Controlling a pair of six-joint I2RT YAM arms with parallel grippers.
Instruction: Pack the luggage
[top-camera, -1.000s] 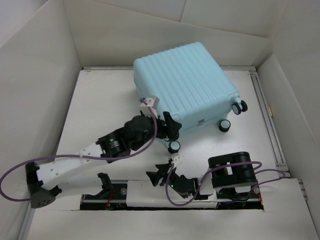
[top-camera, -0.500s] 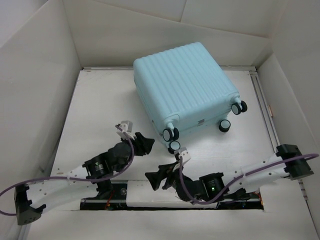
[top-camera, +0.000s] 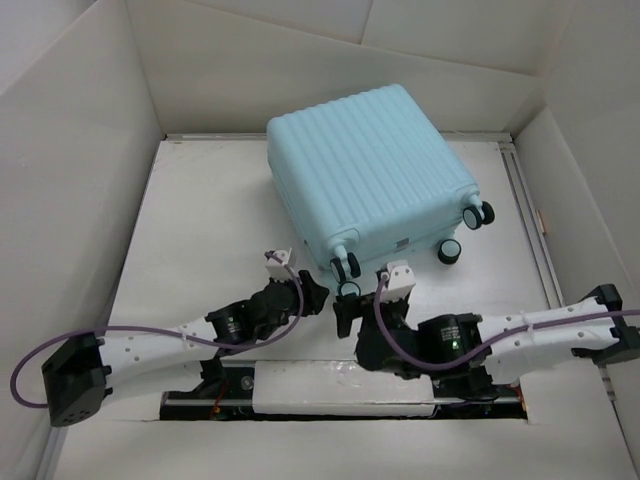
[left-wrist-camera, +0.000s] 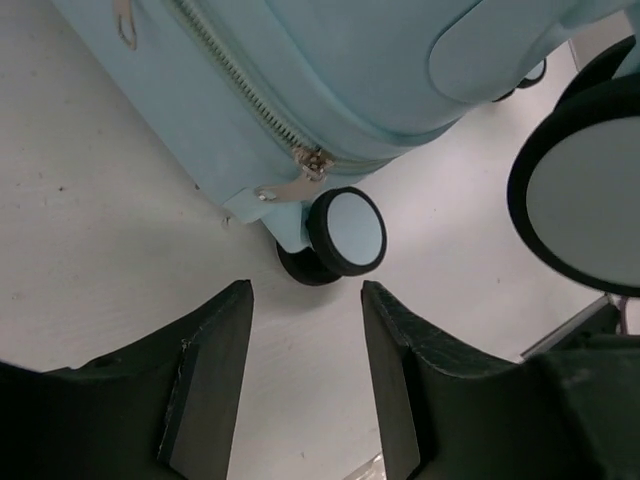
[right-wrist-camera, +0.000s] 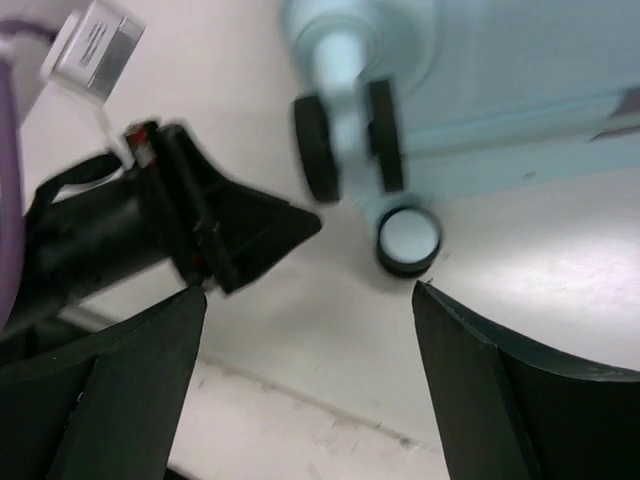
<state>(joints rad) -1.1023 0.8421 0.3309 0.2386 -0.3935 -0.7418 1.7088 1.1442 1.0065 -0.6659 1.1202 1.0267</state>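
PACKING STATION: The luggage, a light-blue ribbed hard-shell case, lies closed and flat on the white table. In the overhead view it fills the 12-to-1 o'clock part of the surface, and its caster wheels face the arms. Two of these wheels sit at the case's 6 o'clock corner and two more at its 4 o'clock corner.

The left gripper hovers low at 7 o'clock from the near corner wheels, partly open and holding nothing. Its wrist camera looks between two black fingers at a single caster below the zipped seam. A metal zipper pull hangs at that corner.

The right gripper sits at 6 o'clock of the same wheels, its jaws wide apart and also empty. Its wrist view is somewhat blurred. It frames the corner casters between its fingers, with the left gripper's dark tip at 9 o'clock.

The two grippers are near each other but apart, and each wrist view shows bare table between fingers and casters. A purple cable loops from the left arm at 8 o'clock.
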